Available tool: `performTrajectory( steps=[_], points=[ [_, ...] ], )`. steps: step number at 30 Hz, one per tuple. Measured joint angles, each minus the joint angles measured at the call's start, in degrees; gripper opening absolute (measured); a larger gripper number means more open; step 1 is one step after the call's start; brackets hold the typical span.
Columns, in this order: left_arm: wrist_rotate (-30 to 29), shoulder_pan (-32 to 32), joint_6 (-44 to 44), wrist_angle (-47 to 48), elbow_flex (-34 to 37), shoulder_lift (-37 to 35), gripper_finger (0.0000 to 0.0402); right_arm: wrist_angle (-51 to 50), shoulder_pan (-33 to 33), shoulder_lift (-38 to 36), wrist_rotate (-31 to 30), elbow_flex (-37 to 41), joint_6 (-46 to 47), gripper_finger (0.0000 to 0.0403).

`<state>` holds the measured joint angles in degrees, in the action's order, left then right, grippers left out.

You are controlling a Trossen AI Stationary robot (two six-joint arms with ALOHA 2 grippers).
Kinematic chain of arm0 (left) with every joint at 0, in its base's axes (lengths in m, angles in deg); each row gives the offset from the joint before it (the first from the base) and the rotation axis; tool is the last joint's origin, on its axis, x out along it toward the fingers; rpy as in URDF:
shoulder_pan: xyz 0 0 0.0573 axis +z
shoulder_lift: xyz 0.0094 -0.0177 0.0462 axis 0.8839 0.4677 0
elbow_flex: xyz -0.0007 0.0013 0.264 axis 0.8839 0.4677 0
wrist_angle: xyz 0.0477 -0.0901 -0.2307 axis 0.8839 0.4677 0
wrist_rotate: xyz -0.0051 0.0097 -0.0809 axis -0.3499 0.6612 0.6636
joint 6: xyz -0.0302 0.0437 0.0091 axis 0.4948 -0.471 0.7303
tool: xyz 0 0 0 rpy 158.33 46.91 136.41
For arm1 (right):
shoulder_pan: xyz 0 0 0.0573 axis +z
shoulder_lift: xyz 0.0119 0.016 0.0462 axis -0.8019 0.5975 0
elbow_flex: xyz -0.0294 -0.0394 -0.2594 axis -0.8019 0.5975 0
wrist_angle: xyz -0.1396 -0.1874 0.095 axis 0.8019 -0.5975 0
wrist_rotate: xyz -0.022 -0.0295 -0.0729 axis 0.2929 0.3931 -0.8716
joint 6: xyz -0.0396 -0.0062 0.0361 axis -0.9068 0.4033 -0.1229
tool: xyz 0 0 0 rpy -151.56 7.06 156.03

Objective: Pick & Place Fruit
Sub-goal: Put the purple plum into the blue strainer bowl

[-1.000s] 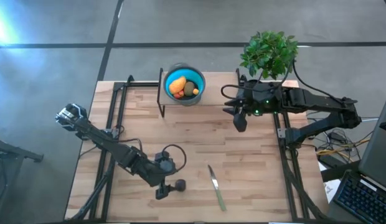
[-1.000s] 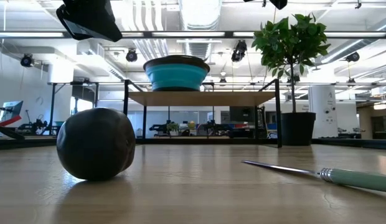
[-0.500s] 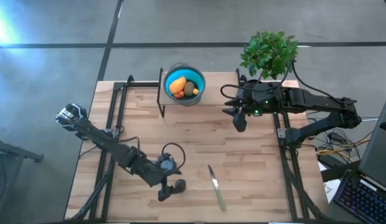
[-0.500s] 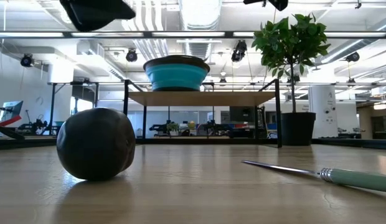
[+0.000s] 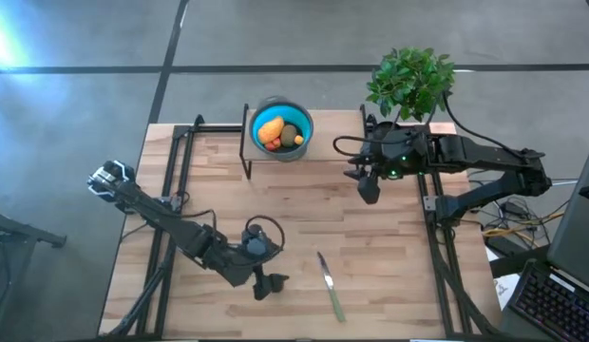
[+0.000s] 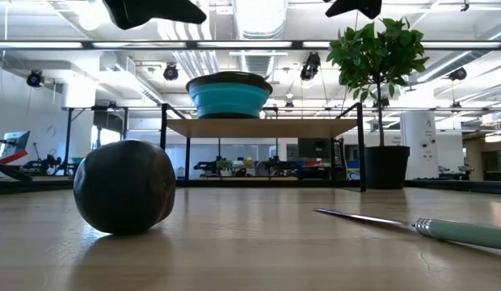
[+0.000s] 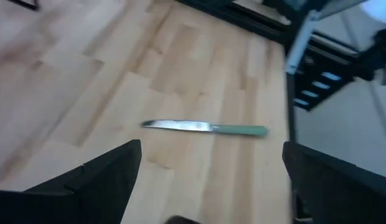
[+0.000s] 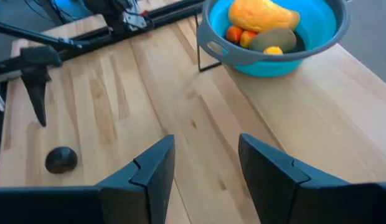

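Note:
A black round fruit (image 6: 125, 187) rests on the wooden table near its near edge, also seen at its spot (image 8: 60, 159) in the right wrist view. My left gripper (image 5: 264, 285) hangs open above it, touching nothing; its fingers half cover the fruit (image 5: 279, 279) from above. The blue bowl (image 5: 281, 128) sits on a raised stand at the far edge. It holds the orange-yellow fruit (image 8: 261, 14), the olive-brown one (image 8: 272, 39), a tiny red one (image 8: 233, 32) and a tiny orange one (image 8: 275, 50). My right gripper (image 5: 369, 190) hovers open right of the bowl.
A green-handled knife (image 5: 330, 285) lies flat on the table, right of the black fruit, and shows ahead of my left gripper (image 7: 211, 148). A potted plant (image 5: 411, 81) stands at the far right corner. Black metal rails run along both table sides.
My left gripper has moved toward the table's right, from beside the black fruit to over it, and shows higher in the low view. The fruit has stayed where it was.

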<state>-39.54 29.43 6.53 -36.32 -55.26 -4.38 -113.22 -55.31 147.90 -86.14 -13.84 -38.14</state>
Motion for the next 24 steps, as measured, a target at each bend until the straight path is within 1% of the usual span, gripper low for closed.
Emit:
performTrajectory(
  steps=[7,12,15,19,24],
  points=[
    [-3.7,0.0,3.7,6.3,-4.0,3.2,0.0394,-1.2,0.0,0.0,0.0,0.0,-1.3,0.0174],
    [-4.2,0.0,8.5,10.0,-5.9,4.9,0.0394,-1.2,0.0,0.0,0.0,0.0,-2.1,0.0158],
    [-4.1,0.0,11.5,10.3,-6.0,5.5,0.0394,-1.2,0.0,0.0,0.0,0.0,-2.7,0.0146],
    [-3.1,0.0,19.7,10.3,-6.0,6.2,0.0394,-1.2,0.0,0.0,0.0,0.0,-2.8,0.0131],
    [0.8,0.0,28.5,11.0,-6.0,7.0,0.0394,-1.1,0.0,0.0,0.0,0.0,-2.8,0.0114]
  ],
)
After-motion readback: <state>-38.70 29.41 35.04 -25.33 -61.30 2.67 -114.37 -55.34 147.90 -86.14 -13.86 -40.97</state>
